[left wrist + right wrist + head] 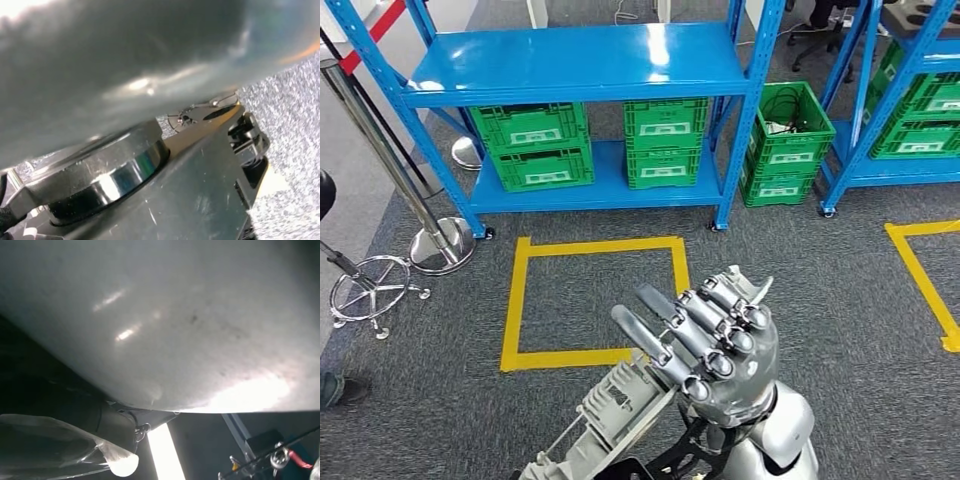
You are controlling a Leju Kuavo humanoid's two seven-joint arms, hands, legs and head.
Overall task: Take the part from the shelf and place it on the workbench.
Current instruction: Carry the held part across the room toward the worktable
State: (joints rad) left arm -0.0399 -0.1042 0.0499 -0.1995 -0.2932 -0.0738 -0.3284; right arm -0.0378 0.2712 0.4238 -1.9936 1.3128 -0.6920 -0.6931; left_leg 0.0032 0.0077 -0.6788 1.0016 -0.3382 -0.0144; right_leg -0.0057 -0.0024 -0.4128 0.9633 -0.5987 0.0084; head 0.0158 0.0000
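The part (610, 410) is a long grey ribbed casting, held up above the carpet at the bottom of the head view and slanting down to the left. My right hand (712, 335) lies over its upper end with the fingers stretched along the top and grips it there. What is under the part is hidden. A blurred grey surface (113, 60) sits close against the left wrist camera, and my left hand cannot be made out behind it. A pale grey surface (170, 315) likewise covers most of the right wrist view.
A blue shelf (576, 60) stands ahead with green crates (531, 145) on its low level. Another green crate (788, 145) sits on the floor beside it. A yellow tape square (518, 290) marks the carpet. A stool base (373, 285) and a stand foot (441, 245) are at left.
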